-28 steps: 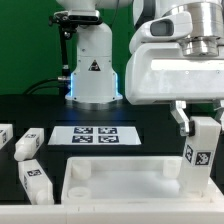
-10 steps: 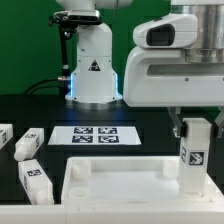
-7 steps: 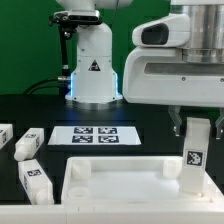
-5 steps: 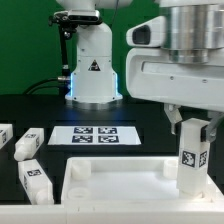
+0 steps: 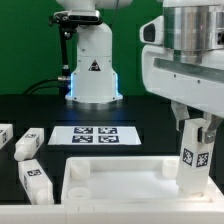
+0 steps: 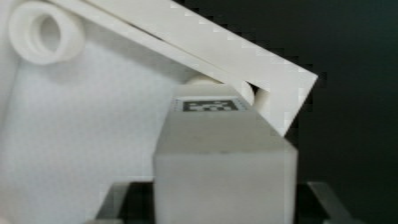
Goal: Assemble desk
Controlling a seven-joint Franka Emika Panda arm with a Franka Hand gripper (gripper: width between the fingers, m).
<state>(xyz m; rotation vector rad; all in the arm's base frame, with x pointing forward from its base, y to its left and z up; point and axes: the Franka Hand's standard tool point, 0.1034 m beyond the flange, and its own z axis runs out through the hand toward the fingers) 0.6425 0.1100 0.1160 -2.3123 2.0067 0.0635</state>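
The white desk panel (image 5: 120, 183) lies flat at the front of the table, rim up. My gripper (image 5: 198, 128) is shut on a white block leg (image 5: 196, 155). It holds the leg upright at the panel's corner on the exterior view's right, and the leg's lower end reaches into the panel. In the wrist view the leg (image 6: 222, 165) with its tag fills the middle between my dark fingers (image 6: 132, 203). It stands against the panel's rim corner (image 6: 267, 85), with a round socket (image 6: 45, 36) farther along. Three loose legs (image 5: 28, 144) lie on the exterior view's left.
The marker board (image 5: 95, 135) lies on the black table behind the panel. The white robot base (image 5: 92, 62) with a triangle sticker stands at the back. One loose leg (image 5: 36, 181) lies close to the panel's side on the exterior view's left.
My wrist has turned over the held leg, and the leg's tag has shifted with it. The leg stays upright at the same panel corner. The loose legs have not moved.
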